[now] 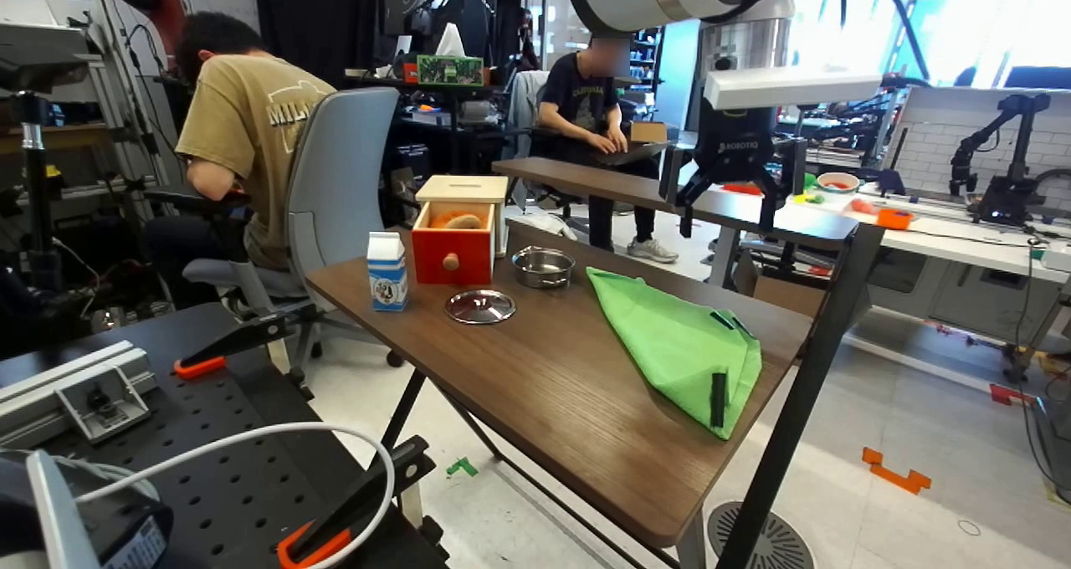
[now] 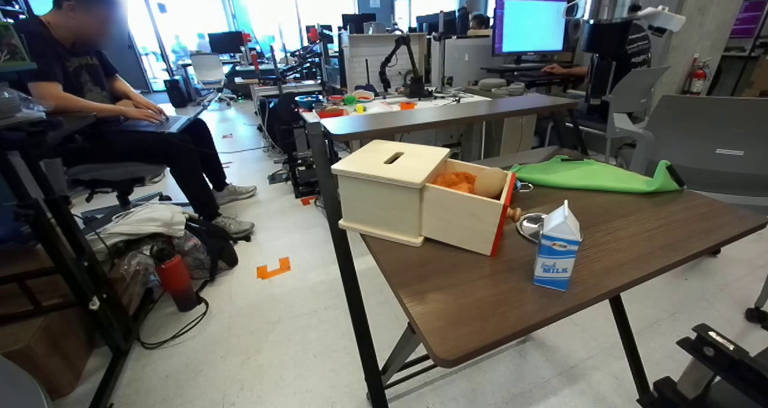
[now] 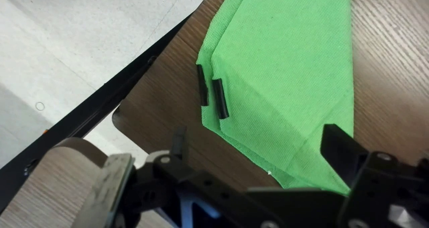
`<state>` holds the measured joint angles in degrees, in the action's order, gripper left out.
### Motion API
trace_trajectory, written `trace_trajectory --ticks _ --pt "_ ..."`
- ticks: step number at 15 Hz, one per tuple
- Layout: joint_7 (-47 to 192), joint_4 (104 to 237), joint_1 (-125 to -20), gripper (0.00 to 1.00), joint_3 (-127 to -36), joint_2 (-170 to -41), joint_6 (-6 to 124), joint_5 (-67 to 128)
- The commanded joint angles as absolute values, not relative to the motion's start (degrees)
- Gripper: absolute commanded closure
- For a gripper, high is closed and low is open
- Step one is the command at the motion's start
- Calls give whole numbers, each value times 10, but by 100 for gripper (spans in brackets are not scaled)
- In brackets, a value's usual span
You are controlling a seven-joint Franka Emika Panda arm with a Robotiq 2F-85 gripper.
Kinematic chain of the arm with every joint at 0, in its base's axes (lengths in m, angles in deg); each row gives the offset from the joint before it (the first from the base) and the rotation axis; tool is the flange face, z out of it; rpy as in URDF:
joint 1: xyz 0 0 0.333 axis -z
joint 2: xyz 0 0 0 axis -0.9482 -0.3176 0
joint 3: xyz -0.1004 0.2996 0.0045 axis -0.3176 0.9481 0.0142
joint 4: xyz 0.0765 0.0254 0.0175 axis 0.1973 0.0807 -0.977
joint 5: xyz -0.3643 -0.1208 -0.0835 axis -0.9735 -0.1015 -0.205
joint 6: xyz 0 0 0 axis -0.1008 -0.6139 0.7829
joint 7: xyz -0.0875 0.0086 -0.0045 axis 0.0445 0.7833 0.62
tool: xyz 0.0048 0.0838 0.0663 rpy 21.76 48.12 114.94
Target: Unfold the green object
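My pincer (image 1: 726, 217) is spread wide, above the green cloth (image 3: 285, 70) and apart from it. Cloth lies folded on the wood-grain surface (image 1: 544, 368): layered edges, fine weave, narrow black strips (image 3: 220, 99). Farther out: round shiny pot (image 1: 537, 279), disc-shaped lid (image 1: 480, 306), boxy wooden drawer unit (image 2: 379, 205).

In an exterior view a brown wood-grain table (image 1: 535, 376) stands on a pale tiled floor (image 1: 937, 402), a raised shelf (image 1: 577, 182) running behind its far long edge. A gray office chair (image 1: 347, 167) stands off its left corner, a black perforated workbench (image 1: 234, 389) off its near long edge. In both exterior views the windows (image 2: 264, 6) past the far edge glare white.
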<state>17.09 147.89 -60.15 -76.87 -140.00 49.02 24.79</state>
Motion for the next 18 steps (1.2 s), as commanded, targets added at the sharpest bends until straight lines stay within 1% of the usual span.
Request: trace_trajectory --ticks 1,7,13,18 --pt "140 1439 -604 0 -773 -1436 475 237" --pt "153 1415 -620 0 -789 -1477 517 213" --pt "158 1418 -636 0 -805 -1505 580 172" --pt "167 1423 -646 0 -816 -1516 606 158"
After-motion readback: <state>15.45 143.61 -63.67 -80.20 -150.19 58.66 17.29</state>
